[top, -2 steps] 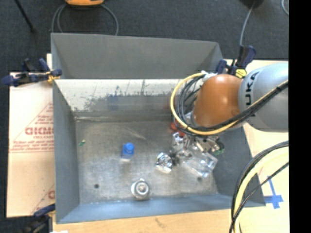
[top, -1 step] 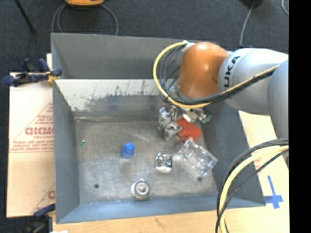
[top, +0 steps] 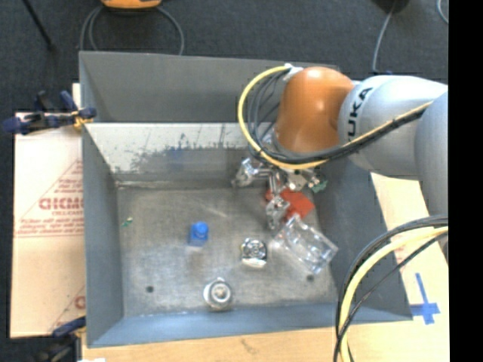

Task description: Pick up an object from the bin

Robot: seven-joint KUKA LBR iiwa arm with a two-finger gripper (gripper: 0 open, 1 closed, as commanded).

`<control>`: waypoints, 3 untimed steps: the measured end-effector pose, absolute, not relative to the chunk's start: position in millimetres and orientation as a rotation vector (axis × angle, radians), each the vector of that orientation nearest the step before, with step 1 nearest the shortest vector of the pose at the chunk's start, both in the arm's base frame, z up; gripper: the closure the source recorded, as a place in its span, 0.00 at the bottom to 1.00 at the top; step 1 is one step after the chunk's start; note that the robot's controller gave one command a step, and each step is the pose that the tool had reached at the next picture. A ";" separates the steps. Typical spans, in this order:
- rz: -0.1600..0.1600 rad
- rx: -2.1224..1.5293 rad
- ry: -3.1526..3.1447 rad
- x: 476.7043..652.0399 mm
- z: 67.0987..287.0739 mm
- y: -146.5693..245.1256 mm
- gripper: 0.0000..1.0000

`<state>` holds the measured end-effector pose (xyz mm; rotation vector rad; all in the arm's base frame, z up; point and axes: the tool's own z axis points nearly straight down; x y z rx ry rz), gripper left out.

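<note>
My gripper hangs below the arm's orange cover at the right back of the bin floor. A red thing lies right against it, partly hidden by it, so its shape is unclear. Just in front of the gripper a clear plastic container lies tipped on its side. A small crumpled silver object rests a little to the left of that container.
A blue bottle cap sits on the bin floor to the left of the middle. A round silver lid-like piece lies near the front wall. A tiny green bit shows by the left wall.
</note>
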<state>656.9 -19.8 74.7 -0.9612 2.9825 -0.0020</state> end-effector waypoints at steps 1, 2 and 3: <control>-0.003 -1.716 2.631 631.9 81.4 -73.0 0.00; -0.009 -2.135 2.298 656.6 103.8 -107.1 0.00; 0.000 -2.256 2.178 644.0 126.8 -17.7 0.00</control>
